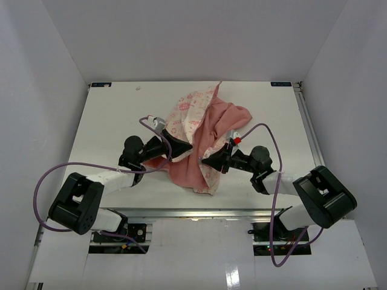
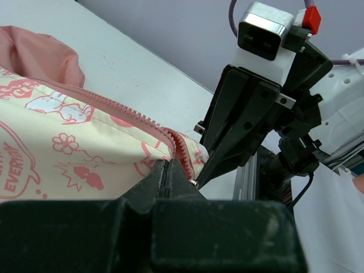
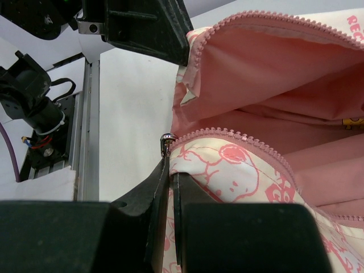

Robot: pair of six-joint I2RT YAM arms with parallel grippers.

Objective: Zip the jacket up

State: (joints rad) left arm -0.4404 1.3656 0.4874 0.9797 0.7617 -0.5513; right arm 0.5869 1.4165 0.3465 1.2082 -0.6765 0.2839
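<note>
The left claw (image 1: 187, 147) is pinched tight on the jacket (image 1: 202, 124), its tips clamping the cream hem right where one pink zipper strip (image 2: 114, 105) ends; in the left wrist view that strip runs up and away to the left of the tips, with printed cream cloth below it and a fold of salmon lining farther off; the jacket lies bunched on the white table (image 1: 115, 121), mostly ahead of both claws and between them; just to the right of the left claw's tips, very close to them, sits the right claw (image 1: 205, 162), likewise closed on the jacket, gripping the other front edge at its lower corner; in the right wrist view a small metal stud (image 3: 166, 138) shows just above its tips, at the end of the second zipper strip (image 3: 244, 138), which runs off to the right; beyond it the jacket gapes open on plain pink lining, the two strips apart along their length
</note>
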